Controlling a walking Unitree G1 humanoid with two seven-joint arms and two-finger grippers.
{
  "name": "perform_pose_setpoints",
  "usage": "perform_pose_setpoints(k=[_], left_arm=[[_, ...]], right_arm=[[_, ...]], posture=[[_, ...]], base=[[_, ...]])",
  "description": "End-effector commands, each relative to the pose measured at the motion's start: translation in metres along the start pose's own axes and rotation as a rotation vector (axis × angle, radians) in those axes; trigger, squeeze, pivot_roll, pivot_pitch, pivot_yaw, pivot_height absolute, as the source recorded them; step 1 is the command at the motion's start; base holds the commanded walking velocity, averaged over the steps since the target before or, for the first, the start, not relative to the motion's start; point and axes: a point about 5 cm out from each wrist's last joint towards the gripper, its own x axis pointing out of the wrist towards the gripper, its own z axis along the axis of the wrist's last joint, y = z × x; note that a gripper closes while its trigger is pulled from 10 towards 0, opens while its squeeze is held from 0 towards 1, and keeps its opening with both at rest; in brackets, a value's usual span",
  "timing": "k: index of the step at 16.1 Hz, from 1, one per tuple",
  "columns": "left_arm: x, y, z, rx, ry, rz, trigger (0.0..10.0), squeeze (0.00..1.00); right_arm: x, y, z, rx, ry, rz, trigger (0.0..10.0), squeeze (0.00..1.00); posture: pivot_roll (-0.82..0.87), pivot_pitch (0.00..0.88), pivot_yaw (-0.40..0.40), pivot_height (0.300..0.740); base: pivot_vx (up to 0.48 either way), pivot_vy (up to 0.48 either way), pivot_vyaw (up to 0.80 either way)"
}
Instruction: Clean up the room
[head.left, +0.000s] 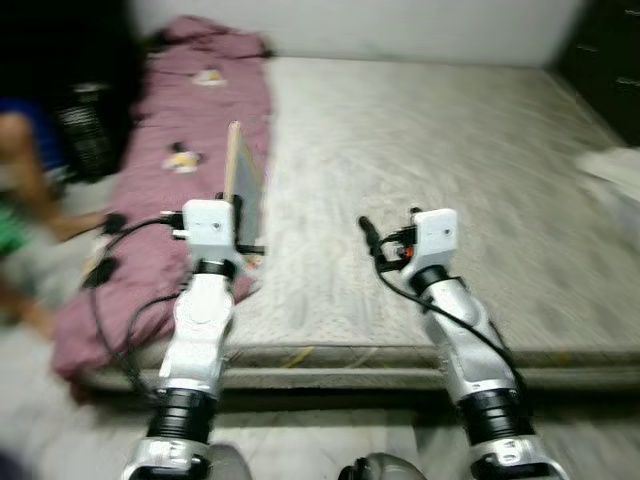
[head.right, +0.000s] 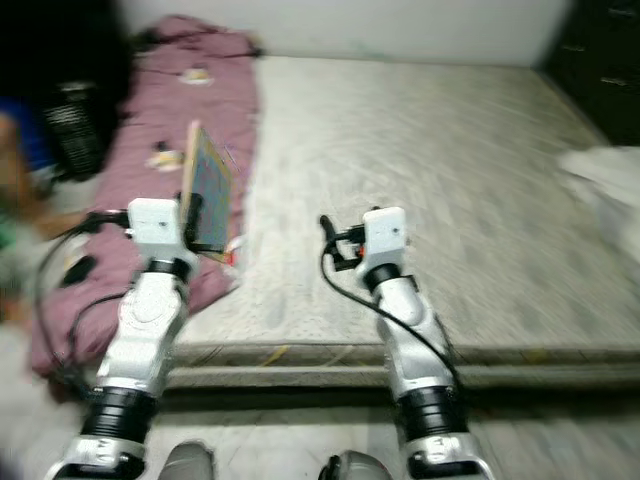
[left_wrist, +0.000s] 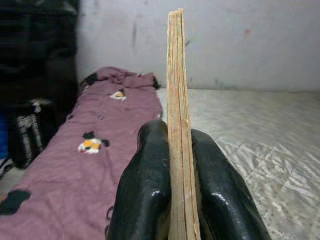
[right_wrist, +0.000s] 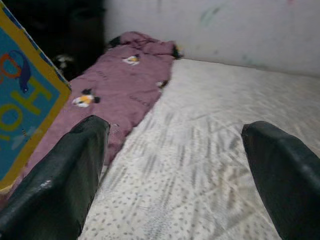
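My left gripper (left_wrist: 179, 165) is shut on a thin book (head.left: 243, 185), held upright on its edge above the mattress (head.left: 420, 170). The book's cover (right_wrist: 22, 105) is blue with a yellow border; its page edges (left_wrist: 178, 100) show between the two black fingers (left_wrist: 145, 190). My right gripper (right_wrist: 175, 165) is open and holds nothing, hovering over the mattress near its front edge, to the right of the book. A maroon blanket (head.left: 170, 170) with small printed figures lies along the mattress's left side.
A person (head.left: 25, 190) sits on the floor at the far left beside a dark bag (head.left: 85, 125). A white cloth (head.left: 610, 170) lies at the right edge. Dark furniture (head.left: 605, 60) stands at the back right. A pale wall (head.left: 350, 25) runs behind the mattress.
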Motion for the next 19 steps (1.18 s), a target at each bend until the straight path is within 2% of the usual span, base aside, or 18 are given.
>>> perform_pose_setpoints(k=[1, 19], left_arm=[[0.0030, 0.0033, 0.0115, 0.007, -0.049, 0.003, 10.0, 0.00], [0.0044, 0.0013, 0.0123, -0.006, -0.055, 0.003, 10.0, 0.00]], right_arm=[[0.0015, 0.0020, 0.0075, 0.001, -0.027, 0.000, 10.0, 0.00], [0.0034, -0.0001, 0.0062, -0.005, -0.014, -0.013, 10.0, 0.00]], posture=[[-0.01, 0.032, -0.047, 0.740], [-0.02, 0.031, -0.050, 0.740]], base=[[0.000, -0.319, 0.00], [0.000, -0.326, -0.03]])
